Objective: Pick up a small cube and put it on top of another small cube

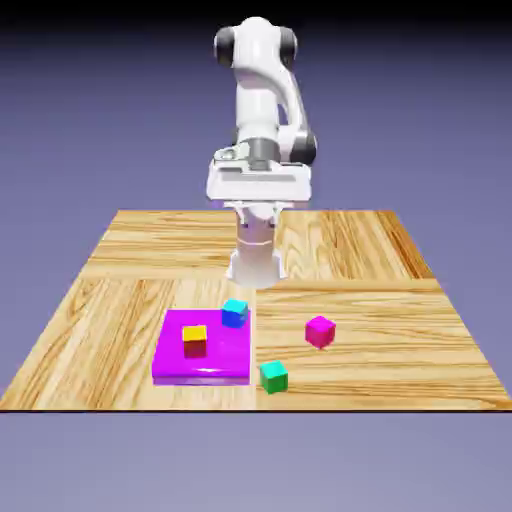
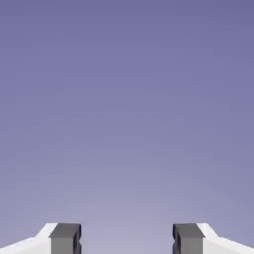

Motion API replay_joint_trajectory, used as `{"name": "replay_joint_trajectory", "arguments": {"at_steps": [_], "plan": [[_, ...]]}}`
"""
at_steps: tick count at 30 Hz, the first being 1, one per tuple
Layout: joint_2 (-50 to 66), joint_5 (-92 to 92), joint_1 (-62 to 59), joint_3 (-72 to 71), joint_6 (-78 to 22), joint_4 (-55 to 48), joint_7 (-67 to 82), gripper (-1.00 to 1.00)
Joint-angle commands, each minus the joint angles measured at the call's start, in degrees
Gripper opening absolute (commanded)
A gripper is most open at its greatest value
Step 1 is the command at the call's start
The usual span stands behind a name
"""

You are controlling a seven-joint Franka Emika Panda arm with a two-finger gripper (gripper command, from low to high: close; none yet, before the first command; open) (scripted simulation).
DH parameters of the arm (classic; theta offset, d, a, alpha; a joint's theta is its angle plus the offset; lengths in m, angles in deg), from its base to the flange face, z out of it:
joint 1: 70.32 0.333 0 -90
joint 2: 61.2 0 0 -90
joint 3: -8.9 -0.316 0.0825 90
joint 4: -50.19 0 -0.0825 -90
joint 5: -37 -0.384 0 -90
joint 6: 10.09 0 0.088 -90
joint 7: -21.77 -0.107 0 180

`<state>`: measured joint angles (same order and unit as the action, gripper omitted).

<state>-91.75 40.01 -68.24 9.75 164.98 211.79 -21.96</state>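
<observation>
Seen in the exterior view, raised high above the wooden table on the white arm, with magenta-pink cube on bare wood toward the right, green cube nearer the camera, and yellow-topped cube and blue cube apparently both on the magenta slab at left. In the hand view, spread wide open at the gripper, with only blue-violet backdrop between the tips.

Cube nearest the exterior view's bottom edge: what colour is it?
Green, best seen in the exterior view.
</observation>
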Motion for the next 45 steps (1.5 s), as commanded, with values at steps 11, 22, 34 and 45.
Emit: {"name": "replay_joint_trajectory", "arguments": {"at_steps": [11,22,34,45], "plan": [[19.18,27.41,12.65,7.73,9.67,5.40,-11.69,0.00],[35.56,45.65,23.23,13.80,18.41,8.96,-19.09,0.00],[51.91,28.27,32.21,16.27,30.47,5.26,-8.74,-1.00],[31.59,46.03,20.32,12.23,14.74,9.66,-22.89,-1.00]]}}
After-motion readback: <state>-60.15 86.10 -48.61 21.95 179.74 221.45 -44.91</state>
